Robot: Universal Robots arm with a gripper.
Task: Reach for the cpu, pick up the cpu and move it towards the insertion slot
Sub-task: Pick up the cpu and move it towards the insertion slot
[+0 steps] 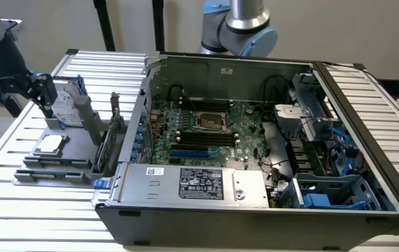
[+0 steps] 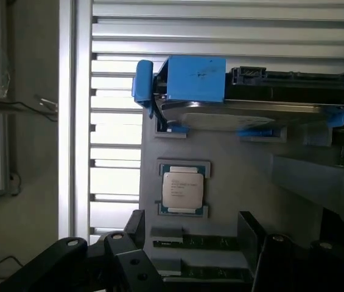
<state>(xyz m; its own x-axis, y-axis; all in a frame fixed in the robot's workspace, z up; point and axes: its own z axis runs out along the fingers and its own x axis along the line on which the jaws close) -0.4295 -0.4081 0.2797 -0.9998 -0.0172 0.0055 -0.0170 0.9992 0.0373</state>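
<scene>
The cpu (image 1: 51, 144) is a small silver square chip lying flat in a pocket of the grey holder (image 1: 73, 137) at the exterior view's left. In the wrist view the cpu (image 2: 182, 189) sits just ahead of my dark fingers (image 2: 132, 234). My gripper (image 1: 44, 97) hangs above and behind the chip, beside the hard drive, not touching the cpu. My gripper (image 2: 193, 237) is open with nothing between its fingers. The insertion slot (image 1: 210, 122), a silvery square frame with a dark centre, lies on the green motherboard inside the open computer case.
A silver hard drive with blue bracket (image 2: 251, 97) stands upright on the holder close to the gripper. Upright cards (image 1: 108, 131) stand between holder and case wall (image 1: 138, 113). Black memory slots (image 1: 207, 137) and a power supply (image 1: 192, 184) flank the socket. Everything rests on a slatted metal table (image 1: 17, 210).
</scene>
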